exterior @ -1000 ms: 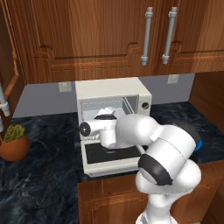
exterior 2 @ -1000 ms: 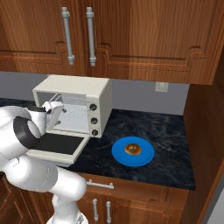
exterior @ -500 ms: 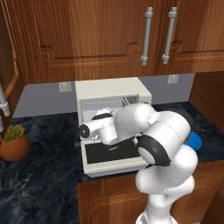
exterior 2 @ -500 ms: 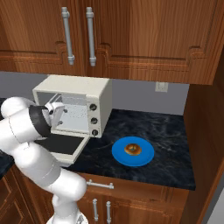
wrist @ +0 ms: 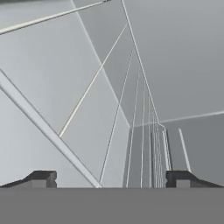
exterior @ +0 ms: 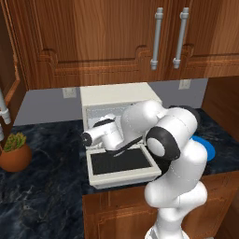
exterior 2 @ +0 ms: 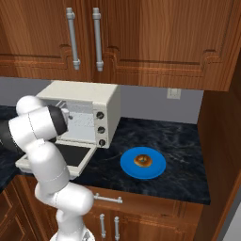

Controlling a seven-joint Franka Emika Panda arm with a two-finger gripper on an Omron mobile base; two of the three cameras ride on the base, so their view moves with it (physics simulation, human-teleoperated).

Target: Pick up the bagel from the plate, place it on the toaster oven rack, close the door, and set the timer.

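Observation:
The bagel lies in the middle of the blue plate, on the counter to the right of the cream-white toaster oven. In the left base view only the plate's edge shows behind my arm. The door hangs open and flat in front of the cavity. My gripper is open at the mouth of the cavity, with nothing between its fingertips. It looks along the pale wires of the toaster oven rack and the grey inner walls. The hand is far to the left of the plate.
Three knobs run down the oven's right front. A potted plant stands on the dark counter at the left. Wooden cabinets with metal handles hang close above the oven. My elbow bulks at the oven's left front, above the door.
The arm's elbow and upper links have swung up and inward, while the hand has stayed at the oven's opening. The jaws stay open. Bagel and plate have not moved.

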